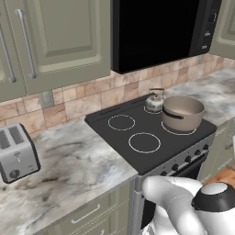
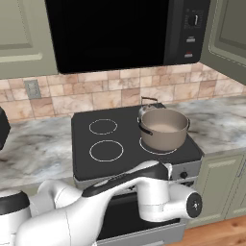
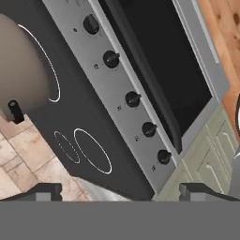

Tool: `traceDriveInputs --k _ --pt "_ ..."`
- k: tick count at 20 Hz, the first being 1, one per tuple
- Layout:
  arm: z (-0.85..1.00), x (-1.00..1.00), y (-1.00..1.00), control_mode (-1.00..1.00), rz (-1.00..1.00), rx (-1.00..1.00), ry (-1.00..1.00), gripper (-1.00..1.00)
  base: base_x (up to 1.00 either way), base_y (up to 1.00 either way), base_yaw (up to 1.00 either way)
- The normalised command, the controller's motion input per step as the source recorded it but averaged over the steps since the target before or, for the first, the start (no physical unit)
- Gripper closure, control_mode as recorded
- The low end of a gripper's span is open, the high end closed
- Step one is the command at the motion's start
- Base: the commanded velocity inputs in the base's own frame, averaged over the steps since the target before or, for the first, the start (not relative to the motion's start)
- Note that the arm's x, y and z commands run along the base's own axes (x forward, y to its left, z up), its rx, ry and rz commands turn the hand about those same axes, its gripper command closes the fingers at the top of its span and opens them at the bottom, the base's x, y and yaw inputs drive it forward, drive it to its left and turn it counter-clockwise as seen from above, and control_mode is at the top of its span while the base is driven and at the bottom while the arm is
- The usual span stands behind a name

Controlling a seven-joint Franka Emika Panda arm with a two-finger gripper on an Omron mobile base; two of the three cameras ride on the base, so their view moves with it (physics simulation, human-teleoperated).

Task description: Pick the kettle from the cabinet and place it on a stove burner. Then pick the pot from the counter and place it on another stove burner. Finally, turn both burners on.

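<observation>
The silver kettle [image 1: 154, 102] [image 2: 146, 108] stands on the back right burner of the black cooktop [image 1: 137, 131]. In front of it the taupe pot [image 1: 182, 112] [image 2: 163, 129] [image 3: 18, 70] rests on the front right burner. Both left burners [image 1: 121, 122] [image 1: 144, 142] [image 2: 106, 150] are bare white rings. My arm [image 2: 144, 187] reaches low along the stove front. In the hand view my gripper [image 3: 120, 192] is open with nothing between its fingertips. It faces the silver panel with its row of several dark knobs [image 3: 132, 99].
A black oven door [image 3: 159, 61] lies under the knob panel, with wood floor [image 3: 220, 28] beyond. A silver toaster [image 1: 16, 151] sits on the marbled counter [image 1: 78, 170] to the left. The black microwave [image 2: 115, 33] hangs above the stove. An olive cabinet door [image 2: 226, 33] stands angled at upper right.
</observation>
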Motion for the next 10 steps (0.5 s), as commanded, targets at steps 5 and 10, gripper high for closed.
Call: traceDriveInputs --k 5,10 --pt "-0.13 -0.39 0.17 -1.0 0.0 0.14 0.0 -1.0 0.0 0.0 0.0" --pt "-0.02 -0.12 0.44 -1.0 0.0 0.1 0.02 -1.0 0.0 0.0 0.0"
